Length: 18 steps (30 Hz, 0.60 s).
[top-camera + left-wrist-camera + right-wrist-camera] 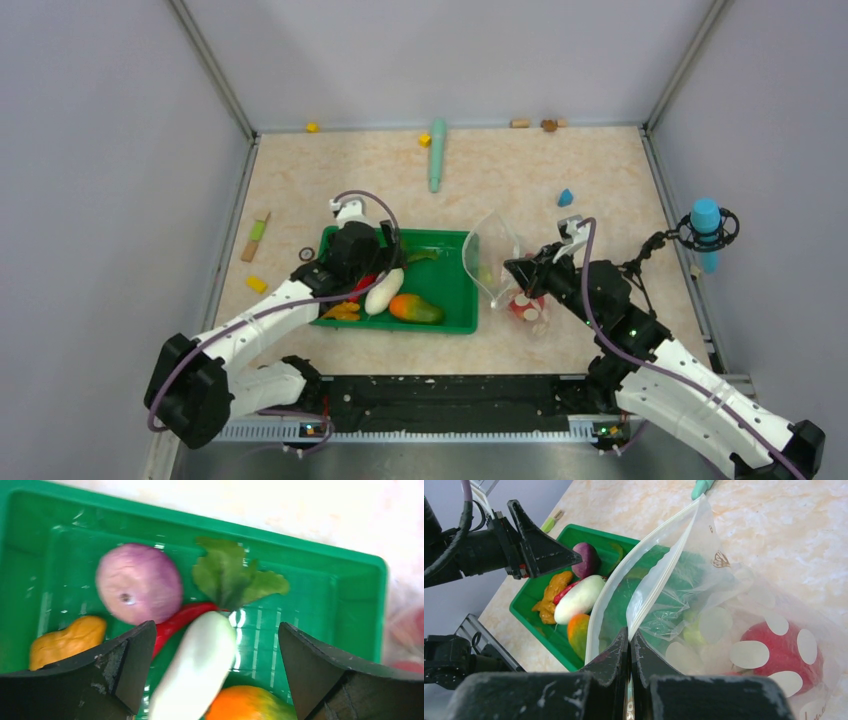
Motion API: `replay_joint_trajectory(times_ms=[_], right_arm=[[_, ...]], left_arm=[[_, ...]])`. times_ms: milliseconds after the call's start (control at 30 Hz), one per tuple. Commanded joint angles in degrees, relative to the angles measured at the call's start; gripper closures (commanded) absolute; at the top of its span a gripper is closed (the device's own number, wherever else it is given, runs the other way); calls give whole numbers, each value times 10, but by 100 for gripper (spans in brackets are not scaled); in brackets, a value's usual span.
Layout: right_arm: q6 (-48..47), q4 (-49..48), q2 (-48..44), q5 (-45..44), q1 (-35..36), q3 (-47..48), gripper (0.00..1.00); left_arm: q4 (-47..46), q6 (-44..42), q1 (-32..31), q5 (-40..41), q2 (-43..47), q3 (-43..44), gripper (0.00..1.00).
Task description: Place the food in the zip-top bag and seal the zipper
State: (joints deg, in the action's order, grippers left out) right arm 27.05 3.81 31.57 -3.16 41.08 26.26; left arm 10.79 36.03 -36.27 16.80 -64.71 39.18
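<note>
The green tray holds food: a white radish, orange-green mango, red chili, purple onion, green leaf and yellow-orange bunch. My left gripper hangs open just above the radish, its fingers on either side and touching nothing. Right of the tray, the dotted zip-top bag stands with its mouth open toward the tray. A red tomato lies inside it. My right gripper is shut on the bag's mouth edge, at the zipper.
A long teal stick lies at the back middle. Small blocks are scattered about: yellow, blue, wooden, and another yellow one left of the tray. Walls close in the table on three sides.
</note>
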Motion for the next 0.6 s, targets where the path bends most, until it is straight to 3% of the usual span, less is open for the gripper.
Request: replay_joint_trajectory(times_ms=[0,167,567], right_arm=[[-5,-34,1,4,-4,8,100],[-6,-34,1,3,-4,9,100],[-8,-34,0,-9,-4,8,100]], left_arm=[[-2,27,39,41,34,-25,3],[-8,24,87,66,23,-25,3],[-38,20,133,6,-66,-14,4]])
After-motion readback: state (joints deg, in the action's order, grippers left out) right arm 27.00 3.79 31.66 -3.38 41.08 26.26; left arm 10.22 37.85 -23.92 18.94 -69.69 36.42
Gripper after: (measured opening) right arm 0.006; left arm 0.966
